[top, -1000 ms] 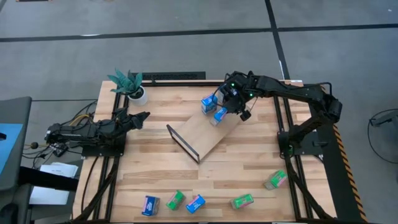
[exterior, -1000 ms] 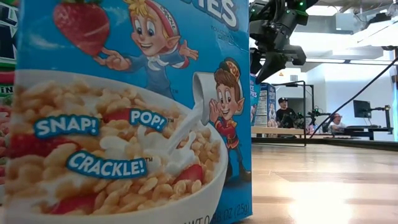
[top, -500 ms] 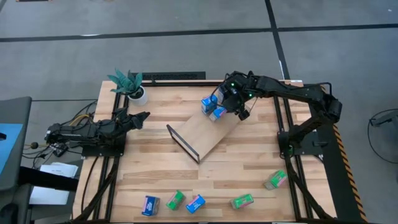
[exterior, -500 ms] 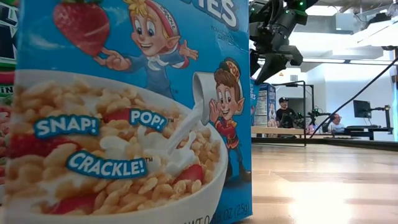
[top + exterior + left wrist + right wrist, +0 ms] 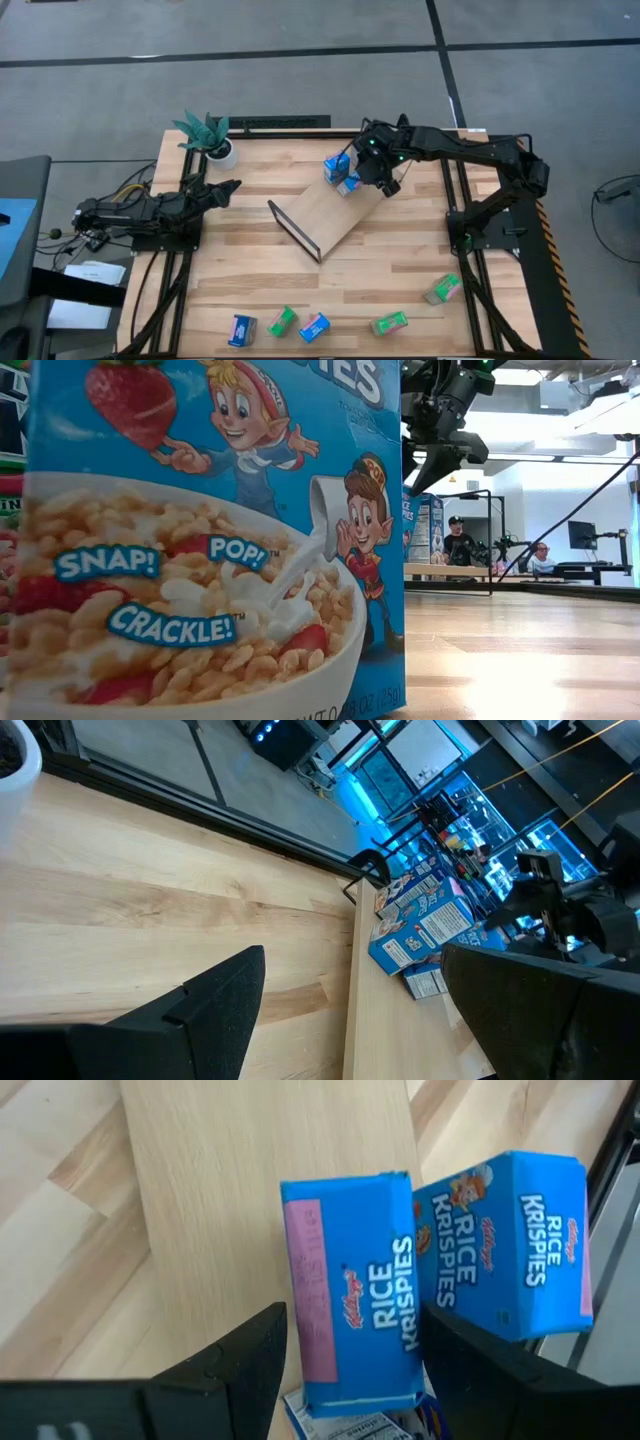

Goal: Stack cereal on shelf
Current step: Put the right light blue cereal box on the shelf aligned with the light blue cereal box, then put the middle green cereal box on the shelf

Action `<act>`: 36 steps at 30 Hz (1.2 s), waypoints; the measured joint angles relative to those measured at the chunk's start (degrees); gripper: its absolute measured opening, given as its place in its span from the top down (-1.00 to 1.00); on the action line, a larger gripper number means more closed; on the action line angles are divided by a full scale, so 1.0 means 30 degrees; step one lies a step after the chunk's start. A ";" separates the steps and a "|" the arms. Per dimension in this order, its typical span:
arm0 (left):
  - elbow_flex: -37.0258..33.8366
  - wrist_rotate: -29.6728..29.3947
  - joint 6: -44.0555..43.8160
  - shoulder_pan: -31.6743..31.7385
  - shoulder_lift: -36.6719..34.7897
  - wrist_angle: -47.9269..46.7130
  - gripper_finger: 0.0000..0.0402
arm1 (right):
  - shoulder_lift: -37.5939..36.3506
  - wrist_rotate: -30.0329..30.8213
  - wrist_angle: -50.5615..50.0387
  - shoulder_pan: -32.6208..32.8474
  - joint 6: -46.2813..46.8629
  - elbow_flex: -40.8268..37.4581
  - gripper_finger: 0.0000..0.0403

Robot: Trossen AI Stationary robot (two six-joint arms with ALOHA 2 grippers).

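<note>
Shelf (image 5: 335, 212) lying slantwise in the middle of the counter (image 5: 240, 270), one black wire end toward the near left, the other end up by the far edge. Three blue cereal boxes (image 5: 340, 172) standing close together on that far end, just beside one another. Right gripper (image 5: 368, 172) hovering right over the nearest of the three; in the right wrist view, dark fingers (image 5: 250, 1365) spread apart, one on each side of a blue box (image 5: 352, 1290), a second blue box (image 5: 505, 1240) close beside it. Cannot tell whether the fingers actually press the cardboard.

Five more cereal boxes well apart from the shelf along the near edge of the counter: a blue one (image 5: 241, 329), a green one (image 5: 282, 321), another blue (image 5: 314, 327), a green (image 5: 389, 323), and a green one (image 5: 442, 289) off toward the right corner.

Left gripper (image 5: 228, 188) waiting low over the left side of the counter, pointing toward the shelf, fingers (image 5: 225, 995) parted and holding nothing. Potted plant (image 5: 208, 136) at the far left corner.

Low view mostly filled by the front of one blue box (image 5: 210, 540) pressed up close to the lens, with the right gripper (image 5: 440, 420) hanging at the top.
</note>
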 joint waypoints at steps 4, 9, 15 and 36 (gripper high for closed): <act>0.0000 -0.0004 0.0000 0.0000 0.0005 0.0001 -0.46 | -0.0019 0.0061 -0.0634 -0.0004 0.0000 0.0671 -0.24; 0.0000 -0.0004 0.0000 0.0000 0.0000 -0.0004 -0.46 | -0.0041 0.0061 -0.0880 -0.0004 0.0000 0.1872 -0.24; 0.0000 -0.0004 0.0000 0.0000 0.0002 -0.0002 -0.46 | -0.0055 0.0043 -0.1277 -0.0004 0.0251 0.2454 -0.24; 0.0000 0.0156 -0.0641 0.0000 0.0000 -0.0004 -0.46 | -0.3030 -0.2390 -1.0000 0.3261 1.1339 0.2502 -0.08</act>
